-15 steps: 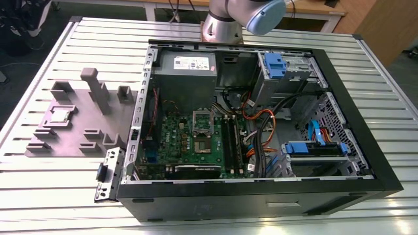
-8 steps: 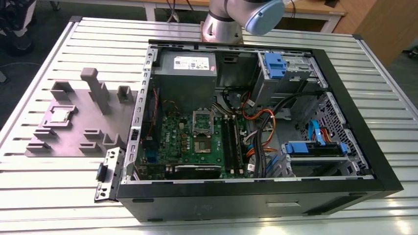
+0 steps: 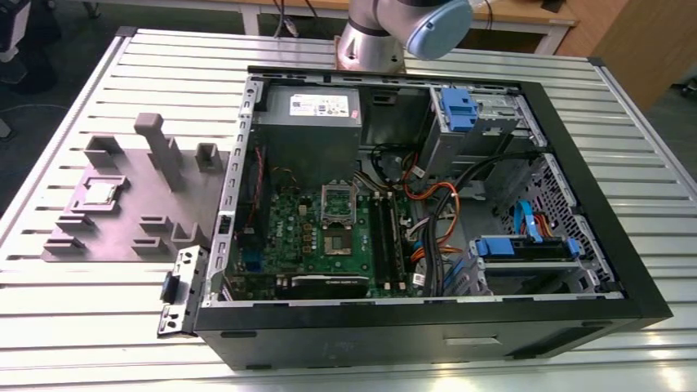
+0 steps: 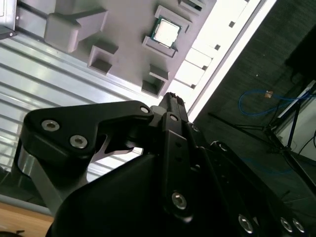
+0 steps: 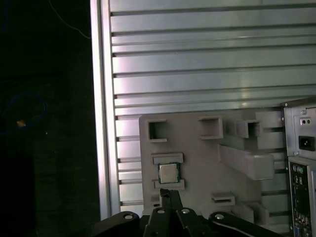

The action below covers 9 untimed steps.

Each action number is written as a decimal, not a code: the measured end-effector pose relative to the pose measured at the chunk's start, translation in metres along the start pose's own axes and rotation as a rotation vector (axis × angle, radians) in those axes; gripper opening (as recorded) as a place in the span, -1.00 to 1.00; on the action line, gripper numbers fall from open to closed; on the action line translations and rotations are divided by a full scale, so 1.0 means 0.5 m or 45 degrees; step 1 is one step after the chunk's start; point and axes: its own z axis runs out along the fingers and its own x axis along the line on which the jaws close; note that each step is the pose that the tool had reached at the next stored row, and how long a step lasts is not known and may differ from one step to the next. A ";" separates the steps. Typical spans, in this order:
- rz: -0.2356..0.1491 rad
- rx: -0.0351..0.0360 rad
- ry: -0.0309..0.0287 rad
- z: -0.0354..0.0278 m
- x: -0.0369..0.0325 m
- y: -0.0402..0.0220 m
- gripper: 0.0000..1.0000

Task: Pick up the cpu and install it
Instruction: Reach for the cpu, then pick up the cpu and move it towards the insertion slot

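In the exterior view I see the arm (image 3: 397, 33) standing behind an open PC case (image 3: 436, 327) on a slatted metal table (image 3: 109, 327). The cpu (image 3: 101, 192) lies flat in a pocket of the grey tray (image 3: 130, 208), off to the exterior view's left of the case and apart from it. Inside the case are the green board (image 3: 326, 237) with its bare socket (image 3: 338, 198), orange cables (image 3: 430, 196) and a blue drive bay (image 3: 458, 106). The power supply (image 3: 310, 106) carries a white label (image 3: 316, 104); its print is too small for me to make out.

In the first wrist view the gripper (image 5: 169, 192) has its jaws closed together with nothing between them. The cpu (image 5: 168, 172) sits just beyond the fingertips, seated in its tray (image 5: 197, 158) pocket and not gripped. Raised blocks of the tray stand off to one side of the jaws, and past them is the back of the case (image 5: 301, 163) with its ports. No writing there is legible.

In the second wrist view the gripper (image 4: 170, 96) points towards the tray (image 4: 123, 29), and the cpu (image 4: 165, 32) lies well ahead of the tips, silver top up. Beyond the table (image 4: 49, 64) edge a blue cable (image 4: 261, 98) lies on the dark floor.
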 end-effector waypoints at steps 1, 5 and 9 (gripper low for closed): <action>0.000 -0.0001 -0.0001 0.000 0.001 0.000 -0.79; 0.000 -0.0001 0.0000 0.001 0.005 0.000 -0.79; 0.000 0.0000 0.0001 0.001 0.005 0.000 -0.79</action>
